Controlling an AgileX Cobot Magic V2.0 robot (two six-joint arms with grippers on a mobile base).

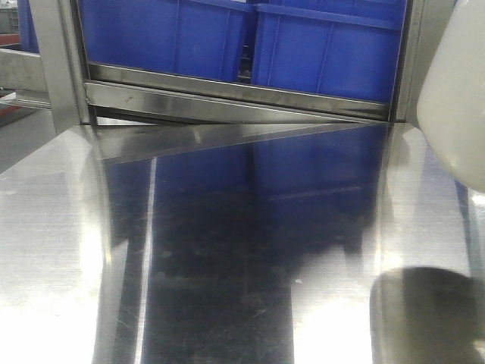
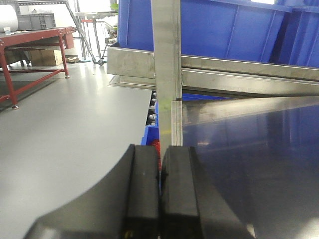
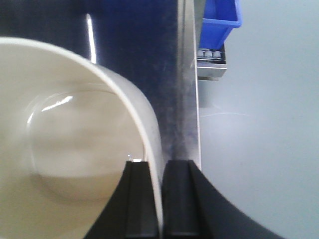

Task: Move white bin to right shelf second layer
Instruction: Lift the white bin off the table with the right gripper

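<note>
White bin [image 3: 65, 129] has its wall pinched between right jaws.

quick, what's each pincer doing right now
Left pincer: closed, holding nothing.
Right pincer: closed on the wall of the glossy cream-white plastic bin.

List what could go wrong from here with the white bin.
The fingers of the right gripper pinch the white bin by one thin glossy wall only; it could slip or tip.
It hangs close to the table edge; dropped, it might reach the floor.
The rack ahead is full of blue crates; a swing could hit them.
</note>
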